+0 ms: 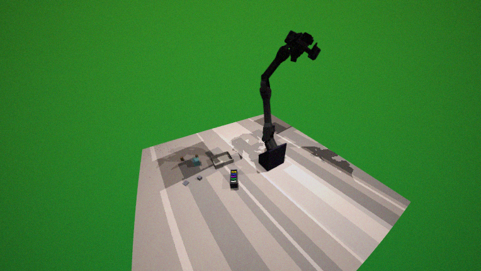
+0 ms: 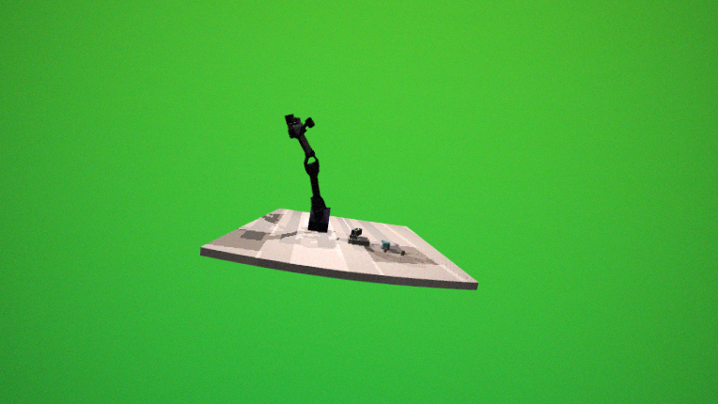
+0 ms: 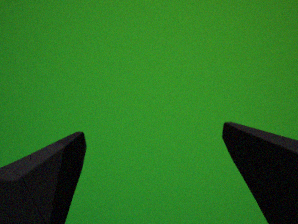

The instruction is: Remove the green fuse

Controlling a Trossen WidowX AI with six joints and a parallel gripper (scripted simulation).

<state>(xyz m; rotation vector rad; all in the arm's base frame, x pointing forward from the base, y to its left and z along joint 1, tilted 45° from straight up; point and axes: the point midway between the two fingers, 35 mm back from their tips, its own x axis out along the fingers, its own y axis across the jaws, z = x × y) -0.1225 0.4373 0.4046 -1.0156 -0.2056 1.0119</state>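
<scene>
On the striped pale tabletop point(image 1: 208, 235) point(image 2: 301, 258), broad bands of beige, grey and near-white run beneath patches of shadow. Plain green surrounds it on every side, with no wall or floor line I can make out. The tabletop's edges are straight in places and gently bowed in others, and a thick front edge shows from the exterior side.

The black arm point(image 1: 266, 107) point(image 2: 315, 182) rises from its dark base point(image 1: 277, 159) point(image 2: 319, 225), reaching high above the tabletop. Its hand point(image 1: 298, 45) point(image 2: 292, 126) point(image 3: 154, 135) is open, fingers wide apart with only green between them, well apart from the things below.

The green fuse point(image 1: 233, 179) sits in the fuse block point(image 1: 233, 185) point(image 2: 356, 232), between a purple fuse point(image 1: 233, 176) and a white one. The block stands well in from the edges, near the open-topped tray point(image 1: 223, 164) point(image 2: 358, 241), a strip of bare surface between them. Past the tray lies a teal object point(image 1: 196, 161) point(image 2: 385, 244), in shade; two small grey pieces point(image 1: 199, 178) lie nearby.
</scene>
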